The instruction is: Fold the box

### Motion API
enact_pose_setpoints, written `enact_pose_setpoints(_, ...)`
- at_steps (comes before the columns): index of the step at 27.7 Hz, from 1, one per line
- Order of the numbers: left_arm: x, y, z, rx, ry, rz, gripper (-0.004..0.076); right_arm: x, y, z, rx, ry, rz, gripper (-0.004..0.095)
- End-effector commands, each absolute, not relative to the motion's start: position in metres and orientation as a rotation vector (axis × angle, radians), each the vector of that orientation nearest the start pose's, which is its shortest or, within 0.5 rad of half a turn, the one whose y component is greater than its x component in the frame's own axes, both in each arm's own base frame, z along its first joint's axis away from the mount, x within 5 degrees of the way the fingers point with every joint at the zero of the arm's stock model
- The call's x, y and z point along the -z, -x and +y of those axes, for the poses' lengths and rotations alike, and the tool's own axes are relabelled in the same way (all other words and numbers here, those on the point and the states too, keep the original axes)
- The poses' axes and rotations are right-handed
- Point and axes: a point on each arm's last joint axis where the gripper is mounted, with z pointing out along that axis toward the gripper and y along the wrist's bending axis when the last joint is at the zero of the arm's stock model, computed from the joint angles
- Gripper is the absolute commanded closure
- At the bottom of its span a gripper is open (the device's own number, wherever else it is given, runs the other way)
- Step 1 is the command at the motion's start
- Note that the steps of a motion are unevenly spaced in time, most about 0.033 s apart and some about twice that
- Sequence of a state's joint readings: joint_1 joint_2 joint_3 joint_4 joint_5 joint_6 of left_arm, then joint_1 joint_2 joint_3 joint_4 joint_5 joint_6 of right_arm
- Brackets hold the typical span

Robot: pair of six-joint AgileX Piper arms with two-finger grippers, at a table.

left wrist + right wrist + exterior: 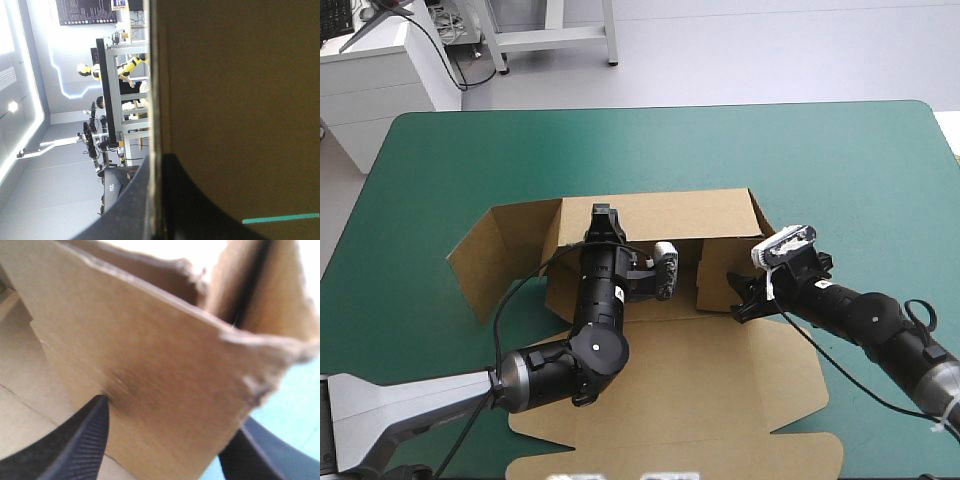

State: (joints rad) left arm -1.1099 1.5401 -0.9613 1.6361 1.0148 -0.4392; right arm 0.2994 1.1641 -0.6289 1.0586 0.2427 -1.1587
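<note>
The brown box (660, 212) lies mid-table with its back wall raised, a left flap (485, 255) splayed outward and the lid (700, 400) flat toward the near edge. My left gripper (603, 218) reaches to the box's back wall; in the left wrist view the board's (235, 100) edge runs between its black fingers, so the left gripper (157, 162) is shut on the box. My right gripper (738, 295) is at the right side flap. In the right wrist view that flap (150, 365) stands upright between the spread fingers of the open right gripper (173, 412).
Bare teal-green cover (860, 170) stretches behind and to the right of the box. A white cabinet (380, 70) stands beyond the table's far left corner. The lid reaches almost to the table's near edge.
</note>
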Motion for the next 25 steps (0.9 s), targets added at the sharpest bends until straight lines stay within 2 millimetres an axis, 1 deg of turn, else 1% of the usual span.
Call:
enact_pose_setpoints(1, -0.3157, -0.2031, -0.2342, -1.115, -1.297, 1.240, 0.0732, -0.2743, -0.2164, 0.0892, -0.307, 0.496, 1.995, 0.0593)
enact_pose_setpoints(4, -0.3157, -0.2031, -0.2342, -1.115, -1.297, 1.240, 0.0732, -0.2743, -0.2147, 0.0933, -0.313, 0.524, 1.988, 0.0913)
enact_pose_setpoints(6, -0.3159, -0.2032, -0.2338, -1.120, -1.294, 1.242, 0.0732, -0.2748, -0.2144, 0.0947, -0.304, 0.535, 1.978, 0.0912)
enact_pose_setpoints(9, -0.3160, -0.2032, -0.2336, -1.122, -1.292, 1.243, 0.0732, -0.2748, -0.2128, 0.0983, -0.279, 0.606, 1.955, 0.0927)
enact_pose_setpoints(14, -0.3161, -0.2032, -0.2337, -1.095, -1.262, 1.261, 0.0731, -0.2758, -0.2142, 0.0969, -0.256, 0.582, 1.947, 0.0927)
enact_pose_setpoints(16, -0.3166, -0.2033, -0.2338, -1.082, -1.248, 1.269, 0.0722, -0.2759, -0.2144, 0.0968, -0.250, 0.587, 1.944, 0.0927)
enact_pose_setpoints(18, -0.3160, -0.2032, -0.2352, -1.069, -1.262, 1.262, 0.0694, -0.2759, -0.2143, 0.0969, -0.249, 0.592, 1.943, 0.0927)
enact_pose_setpoints(20, -0.3160, -0.2032, -0.2352, -1.069, -1.262, 1.262, 0.0639, -0.2759, -0.2143, 0.0969, -0.242, 0.602, 1.939, 0.0927)
enact_pose_setpoints(22, -0.3160, -0.2032, -0.2352, -1.069, -1.262, 1.262, 0.0568, -0.2759, -0.2144, 0.0967, -0.237, 0.605, 1.937, 0.0927)
enact_pose_setpoints(23, -0.3159, -0.2031, -0.2354, -1.067, -1.264, 1.261, 0.0461, -0.2762, -0.2148, 0.0963, -0.231, 0.600, 1.935, 0.0927)
enact_pose_setpoints(24, -0.3159, -0.2031, -0.2354, -1.065, -1.261, 1.263, 0.0410, -0.2763, -0.2150, 0.0959, -0.227, 0.597, 1.934, 0.0927)
enact_pose_setpoints(25, -0.3157, -0.2031, -0.2358, -1.019, -1.221, 1.290, 0.0279, -0.2764, -0.2162, 0.0950, -0.213, 0.586, 1.932, 0.0926)
